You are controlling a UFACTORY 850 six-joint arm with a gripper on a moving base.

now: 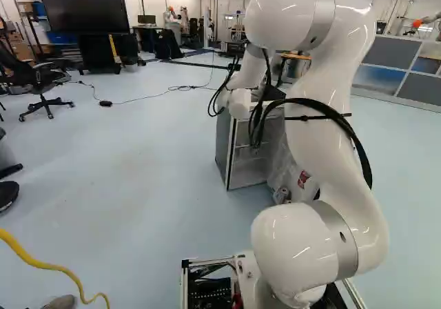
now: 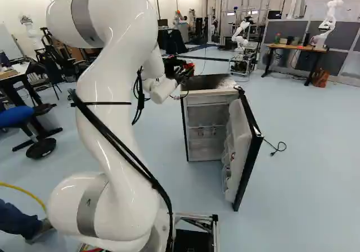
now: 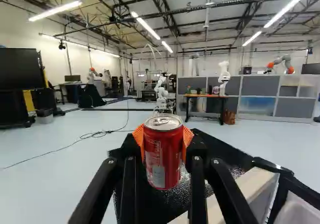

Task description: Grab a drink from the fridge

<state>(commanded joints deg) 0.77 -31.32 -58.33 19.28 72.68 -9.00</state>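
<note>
In the right base view my gripper (image 2: 179, 73) is at the far left corner of the fridge's dark top (image 2: 209, 82), with a red can (image 2: 189, 67) at its tip. The wrist view shows the gripper (image 3: 163, 140) shut on this red drink can (image 3: 163, 156), an orange pad pressed to either side. The can stands upright, its silver lid facing up, above or at the fridge top; whether it touches is unclear. The fridge door (image 2: 247, 148) hangs wide open. Inside are shelves (image 2: 205, 116). In the left base view my arm hides the gripper.
A cable (image 3: 65, 146) runs over the floor beyond the fridge. Another robot (image 2: 241, 38) stands farther back, near a wooden-topped table (image 2: 295, 47). A yellow hose (image 1: 41, 263) lies left of the base, beside a person's foot. A large screen (image 1: 83, 8) stands at the far left.
</note>
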